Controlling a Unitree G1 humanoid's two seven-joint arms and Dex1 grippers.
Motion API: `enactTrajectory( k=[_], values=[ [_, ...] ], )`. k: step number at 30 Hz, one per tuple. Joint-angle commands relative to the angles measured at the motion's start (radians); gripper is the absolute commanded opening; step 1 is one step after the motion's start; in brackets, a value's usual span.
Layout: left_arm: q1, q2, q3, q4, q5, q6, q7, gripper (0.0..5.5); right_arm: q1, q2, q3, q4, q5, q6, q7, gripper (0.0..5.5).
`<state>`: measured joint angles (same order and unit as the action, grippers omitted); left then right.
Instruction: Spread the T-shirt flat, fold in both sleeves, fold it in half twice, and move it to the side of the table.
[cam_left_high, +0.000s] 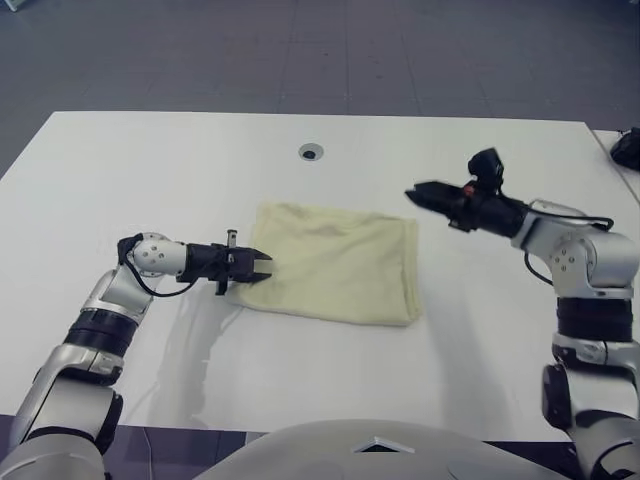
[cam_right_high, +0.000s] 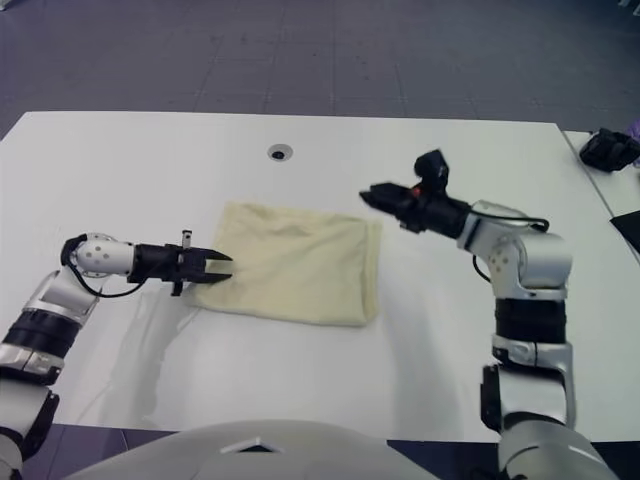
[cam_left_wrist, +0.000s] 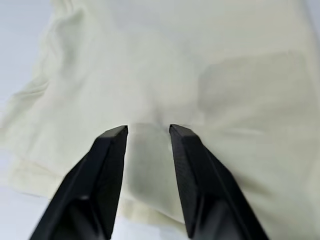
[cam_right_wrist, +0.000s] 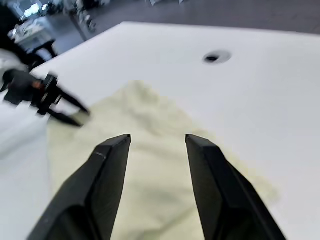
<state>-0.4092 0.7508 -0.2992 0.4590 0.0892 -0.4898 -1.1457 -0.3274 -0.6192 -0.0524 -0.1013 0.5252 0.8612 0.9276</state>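
A pale yellow T-shirt (cam_left_high: 340, 262) lies folded into a compact rectangle in the middle of the white table (cam_left_high: 150, 160). My left gripper (cam_left_high: 256, 269) is low at the shirt's left edge, open, its black fingers (cam_left_wrist: 107, 170) straddling the cloth (cam_left_wrist: 210, 85) there. My right gripper (cam_left_high: 415, 194) hovers above the shirt's far right corner, open and holding nothing. In the right wrist view the T-shirt (cam_right_wrist: 150, 165) spreads under the fingers (cam_right_wrist: 107, 175), with the left gripper (cam_right_wrist: 75, 114) farther off.
A round cable hole (cam_left_high: 311, 152) sits in the table behind the shirt. A dark object (cam_right_high: 610, 148) rests on a neighbouring surface at the far right. Bare tabletop surrounds the shirt on all sides.
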Motion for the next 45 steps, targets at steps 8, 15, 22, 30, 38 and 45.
enactTrajectory(
  k=[8,15,22,30,38,45],
  values=[
    [0.093,0.009,0.114,-0.444,-0.082,0.244,0.137,3.54,-0.068,0.035,0.157,0.115,-0.230,-0.366,-0.059,3.77],
    [0.387,0.074,0.145,-0.755,0.135,0.502,0.268,4.75,-0.214,0.057,0.340,0.501,-0.591,-0.843,-0.168,4.92],
    [0.446,0.080,0.125,-0.698,0.237,0.504,0.344,5.38,-0.287,0.058,0.479,0.786,-0.831,-1.059,-0.231,5.40],
    [0.154,0.059,-0.003,-0.239,0.280,0.197,0.329,5.38,-0.092,-0.100,0.447,0.438,-0.812,-0.952,-0.088,5.40],
    [-0.432,-0.157,-0.273,0.498,0.524,-0.257,0.431,5.38,0.130,-0.104,0.387,-0.091,-0.669,-0.509,-0.011,5.40],
    [-0.604,-0.289,-0.427,0.781,0.704,-0.303,0.628,5.38,0.122,-0.037,0.428,-0.295,-0.624,-0.289,-0.016,5.40]
  ],
)
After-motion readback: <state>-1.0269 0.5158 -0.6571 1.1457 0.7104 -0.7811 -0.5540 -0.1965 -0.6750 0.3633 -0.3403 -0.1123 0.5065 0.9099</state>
